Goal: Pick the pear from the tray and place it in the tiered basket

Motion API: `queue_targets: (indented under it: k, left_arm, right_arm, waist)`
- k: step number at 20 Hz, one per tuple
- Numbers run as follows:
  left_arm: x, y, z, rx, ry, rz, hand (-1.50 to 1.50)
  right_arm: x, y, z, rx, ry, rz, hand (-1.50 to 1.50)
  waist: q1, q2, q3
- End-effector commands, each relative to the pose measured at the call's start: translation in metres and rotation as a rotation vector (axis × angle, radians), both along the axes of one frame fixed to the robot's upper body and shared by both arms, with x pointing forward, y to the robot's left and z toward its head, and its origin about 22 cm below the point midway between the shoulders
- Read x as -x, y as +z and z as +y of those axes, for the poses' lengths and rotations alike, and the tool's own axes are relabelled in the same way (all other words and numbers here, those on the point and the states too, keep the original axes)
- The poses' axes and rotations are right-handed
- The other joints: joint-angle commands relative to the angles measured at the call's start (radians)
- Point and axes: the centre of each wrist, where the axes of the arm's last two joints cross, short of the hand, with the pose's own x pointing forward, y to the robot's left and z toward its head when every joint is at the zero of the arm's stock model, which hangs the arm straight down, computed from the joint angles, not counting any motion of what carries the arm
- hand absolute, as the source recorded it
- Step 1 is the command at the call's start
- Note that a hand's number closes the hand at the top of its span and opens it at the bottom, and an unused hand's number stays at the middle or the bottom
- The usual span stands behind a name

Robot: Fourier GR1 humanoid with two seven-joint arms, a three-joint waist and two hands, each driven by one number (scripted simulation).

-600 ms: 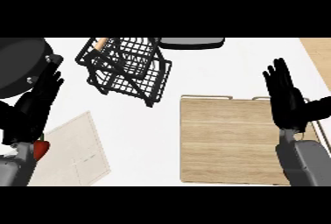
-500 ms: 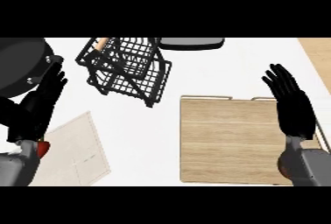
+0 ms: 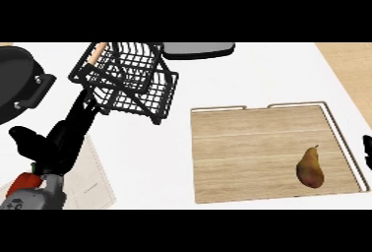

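White counter (image 3: 247, 74) with pear (image 3: 310, 167) on wooden tray (image 3: 247, 147); left hand (image 3: 62, 135) open, right hand's (image 3: 367, 151) state unclear.

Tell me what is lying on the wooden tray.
Only the pear lies on the wooden tray, near its right front corner, stem pointing away from the robot. Nothing covers the tray; its front edge is just above the black band.

A brown pear (image 3: 310, 168) lies on the light wooden tray (image 3: 247, 147) at the lower right of the frame, toward the tray's right edge. The black wire tiered basket (image 3: 129, 78) stands on the white table (image 3: 254, 74) at upper centre-left, behind and left of the tray. A dark round pan (image 3: 18, 83) sits at the far left. A grey dish (image 3: 198, 49) lies at the top, right of the basket. The left hand (image 3: 54, 142) shows at lower left, below the basket.
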Motion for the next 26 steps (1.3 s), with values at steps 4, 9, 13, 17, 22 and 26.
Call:
queue_targets:
  k: [4, 9, 13, 17, 22, 26]
  left_arm:
    - [-0.004, -0.015, -0.024, 0.035, -0.103, 0.089, 0.0]
    - [-0.007, -0.015, -0.033, 0.04, -0.109, 0.074, 0.0]
    - [-0.009, -0.014, -0.022, 0.027, -0.114, 0.068, 0.0]
    - [-0.012, -0.013, -0.031, 0.029, -0.12, 0.084, 0.0]
    - [-0.016, -0.023, -0.038, 0.015, -0.15, 0.063, 0.0]
    - [-0.023, -0.01, -0.044, 0.023, -0.189, 0.071, 0.0]
  right_arm:
    - [0.08, 0.01, 0.024, 0.254, 0.012, 0.046, -1.5]
    - [0.126, 0.04, 0.024, 0.399, -0.029, 0.339, -1.5]
    - [0.155, 0.066, 0.024, 0.51, -0.124, 0.555, -1.5]
    - [0.168, 0.1, 0.041, 0.544, -0.166, 0.724, -1.5]
    - [0.162, 0.131, 0.072, 0.491, -0.169, 0.826, -1.5]
    - [0.148, 0.143, 0.08, 0.418, -0.14, 0.861, -1.5]
  waist:
    - [0.06, 0.014, -0.006]
    - [0.063, 0.018, -0.011]
    - [0.066, 0.027, -0.016]
    - [0.087, 0.035, -0.016]
    - [0.124, 0.041, -0.012]
    - [0.146, 0.042, -0.013]
